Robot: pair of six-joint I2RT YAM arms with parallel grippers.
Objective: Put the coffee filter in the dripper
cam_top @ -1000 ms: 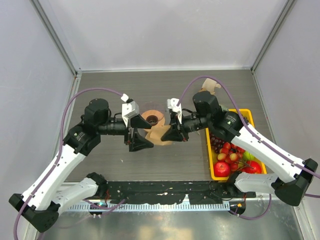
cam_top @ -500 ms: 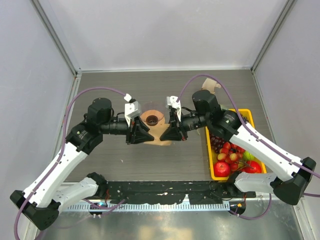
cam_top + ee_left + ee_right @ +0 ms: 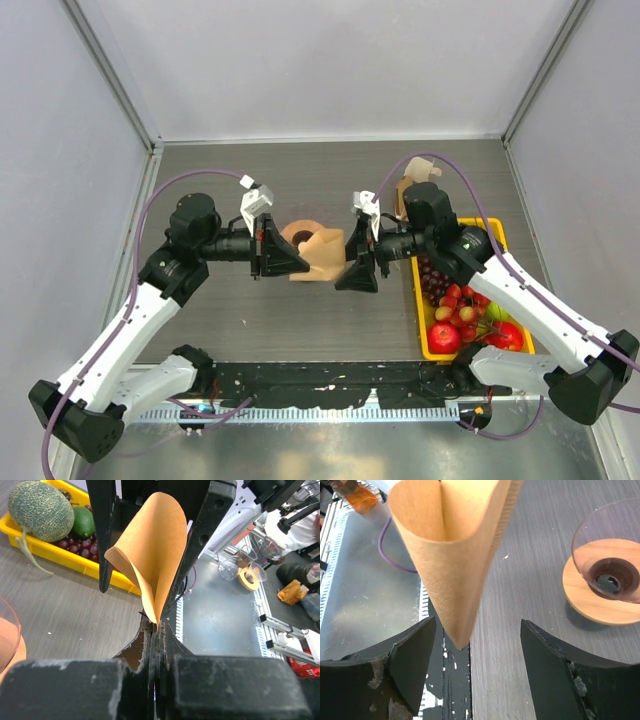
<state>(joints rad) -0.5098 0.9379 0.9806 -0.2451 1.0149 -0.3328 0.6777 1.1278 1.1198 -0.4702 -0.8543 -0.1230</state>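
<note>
The coffee filter (image 3: pixel 150 555), a tan paper cone, stands pinched by its rim in my left gripper (image 3: pixel 156 628), whose jaws are shut on it. In the top view the filter (image 3: pixel 325 256) hangs just right of the dripper (image 3: pixel 301 238), a clear glass cone on a round orange-brown collar. My left gripper (image 3: pixel 292 260) reaches in from the left beside the dripper. My right gripper (image 3: pixel 475 650) is open, its fingers (image 3: pixel 412 655) standing wide on either side of the filter (image 3: pixel 450 555) without touching it. The dripper (image 3: pixel 607 580) rests on the table near the middle.
A yellow fruit tray (image 3: pixel 492 228) with apples, grapes and cherries lies at the right under the right arm. A bunch of paper filters (image 3: pixel 408 186) sits behind that arm. The left wrist view shows a melon (image 3: pixel 40 510) and a lime (image 3: pixel 82 522) in the tray (image 3: pixel 75 562).
My left gripper closed on the filter's rim. My right gripper let go of it, opened wide and drew back to the right.
</note>
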